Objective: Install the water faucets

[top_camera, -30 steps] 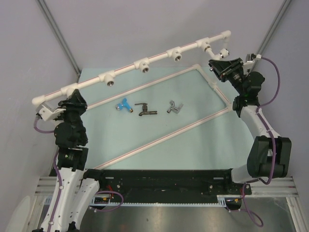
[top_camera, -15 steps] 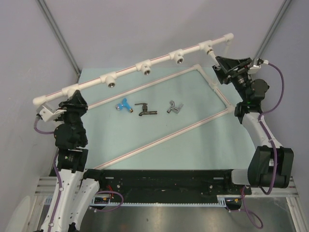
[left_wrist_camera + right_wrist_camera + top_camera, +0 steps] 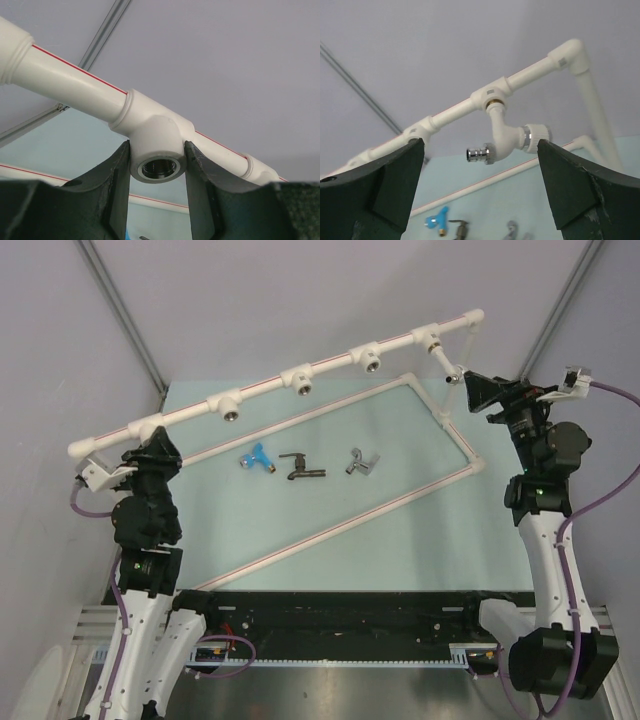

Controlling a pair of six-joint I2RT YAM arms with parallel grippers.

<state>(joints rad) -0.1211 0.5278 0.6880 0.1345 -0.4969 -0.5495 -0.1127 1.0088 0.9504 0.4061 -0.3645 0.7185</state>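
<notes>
A white faucet (image 3: 506, 141) hangs screwed into the right-end tee (image 3: 489, 96) of the raised white pipe rail (image 3: 265, 383). My right gripper (image 3: 479, 146) is open wide and stands back from it, touching nothing; from above the right gripper (image 3: 472, 392) sits just right of the white faucet (image 3: 446, 365). My left gripper (image 3: 157, 167) is shut on the left-end tee fitting (image 3: 155, 140), whose threaded socket is bare. On the teal mat lie the blue faucet (image 3: 257, 458), the dark faucet (image 3: 300, 468) and the silver faucet (image 3: 361, 463).
Three more tees with bare sockets (image 3: 228, 405), (image 3: 300, 378), (image 3: 368, 358) sit along the rail. A flat white pipe frame (image 3: 330, 407) lies on the mat (image 3: 420, 540) around the loose faucets. Metal corner posts (image 3: 120, 310) rise behind.
My right gripper has opened, let go of the white faucet and drawn back to the right. The faucet now hangs from the rail on its own. The left gripper has not moved.
</notes>
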